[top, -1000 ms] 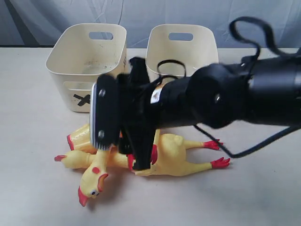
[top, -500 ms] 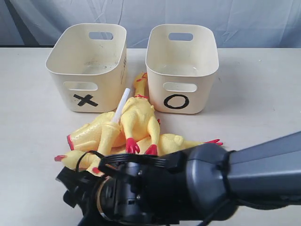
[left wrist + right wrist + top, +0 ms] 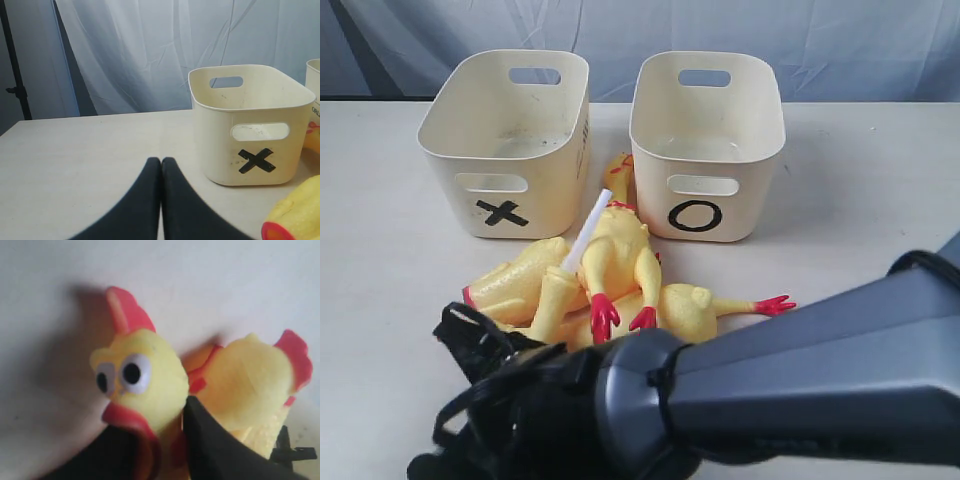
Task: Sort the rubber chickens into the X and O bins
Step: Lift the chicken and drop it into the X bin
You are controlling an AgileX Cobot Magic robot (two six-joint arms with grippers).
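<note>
Exterior, bins: X bin (image 3: 535, 195) far left, O bin (image 3: 720, 160) far right, both upright on the table (image 3: 880, 200).
Exterior, rubber chickens (image 3: 615, 255): piled just near of the bins, a white tube (image 3: 586, 230) sticking out of one.
Exterior, right arm (image 3: 770, 390): fills the near side, its claw showing at the lower left.
Left wrist, left gripper (image 3: 161, 165): fingers pressed together, holding nothing, X bin (image 3: 250, 107) beyond.
Right wrist, right gripper (image 3: 160, 422): jaws narrow, clamped on the neck of the front chicken (image 3: 140, 385), with a second chicken head (image 3: 250, 385) just beside it.
</note>
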